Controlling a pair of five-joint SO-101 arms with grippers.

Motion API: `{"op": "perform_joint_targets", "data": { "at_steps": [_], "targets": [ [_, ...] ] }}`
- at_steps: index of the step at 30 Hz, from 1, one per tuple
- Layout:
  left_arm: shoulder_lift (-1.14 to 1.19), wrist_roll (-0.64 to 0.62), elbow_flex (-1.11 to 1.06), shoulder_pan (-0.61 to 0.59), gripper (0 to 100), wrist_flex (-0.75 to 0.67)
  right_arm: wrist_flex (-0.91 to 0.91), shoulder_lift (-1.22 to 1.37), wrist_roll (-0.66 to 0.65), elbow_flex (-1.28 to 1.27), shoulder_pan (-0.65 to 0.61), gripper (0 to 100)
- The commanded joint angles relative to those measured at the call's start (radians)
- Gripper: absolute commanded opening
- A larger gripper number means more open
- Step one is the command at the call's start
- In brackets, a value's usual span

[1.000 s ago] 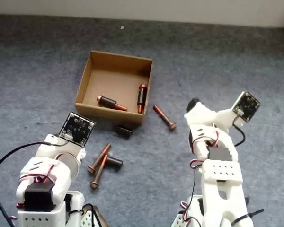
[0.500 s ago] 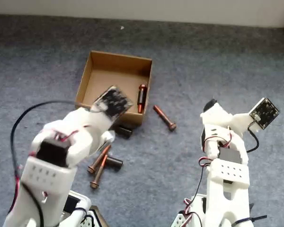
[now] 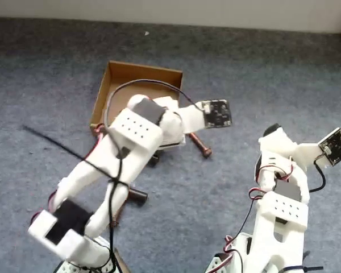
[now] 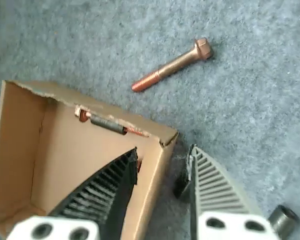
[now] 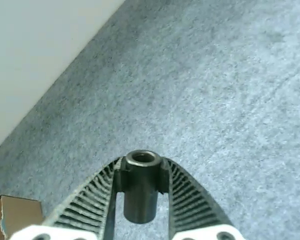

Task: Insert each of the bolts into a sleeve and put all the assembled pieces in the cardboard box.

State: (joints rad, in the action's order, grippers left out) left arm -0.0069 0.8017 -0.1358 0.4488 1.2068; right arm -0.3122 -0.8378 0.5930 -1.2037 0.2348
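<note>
The loose bolt [image 4: 172,65] [image 3: 200,145] is lying flat on the tabletop [image 3: 273,68], just beside a corner of the cardboard box [image 4: 25,150] [image 3: 111,71]. It is copper-coloured, with a flanged hex head at one end and fine thread at the other, and its threaded end is pointing towards the box. Inside the box, an assembled piece [image 4: 107,124] is resting along the foot of one wall: a dark, smooth tube with a copper head showing at one end and thread at the other.

The left tool [image 4: 163,149] is hanging over that box corner with its ribbed jaws apart and gripping nothing. The black one is sitting over the box interior and the grey one outside the wall. A dark sleeve [image 4: 181,186] is lying against the outside of the wall, partly hidden by the grey jaw. A spare sleeve [image 4: 282,220] [image 3: 137,195] is lying farther out on the tabletop.

The right tool [image 5: 140,167] is clamping a held sleeve [image 5: 140,200], a short dark cylinder with a round open bore facing outward. It is hovering well apart from the box.

The tabletop is wearing a grey, fuzzy carpet-like cover.
</note>
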Motion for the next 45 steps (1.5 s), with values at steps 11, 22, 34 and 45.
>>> {"op": "perform_joint_targets", "data": {
  "at_steps": [11,22,34,45],
  "targets": [
    [0.433,0.167,0.344,0.094,19,-0.074,0.024,-0.035,-0.005,0.021,0.03,0.5],
    [0.533,0.292,0.407,0.11,19,-0.074,0.094,-0.035,-0.005,0.012,0.042,0.5],
    [0.659,0.302,0.501,0.131,19,-0.074,0.093,-0.035,-0.005,0.016,0.051,0.5],
    [0.785,0.302,0.588,0.17,18,-0.072,0.093,-0.035,-0.005,0.016,0.05,0.5]
  ]
}}
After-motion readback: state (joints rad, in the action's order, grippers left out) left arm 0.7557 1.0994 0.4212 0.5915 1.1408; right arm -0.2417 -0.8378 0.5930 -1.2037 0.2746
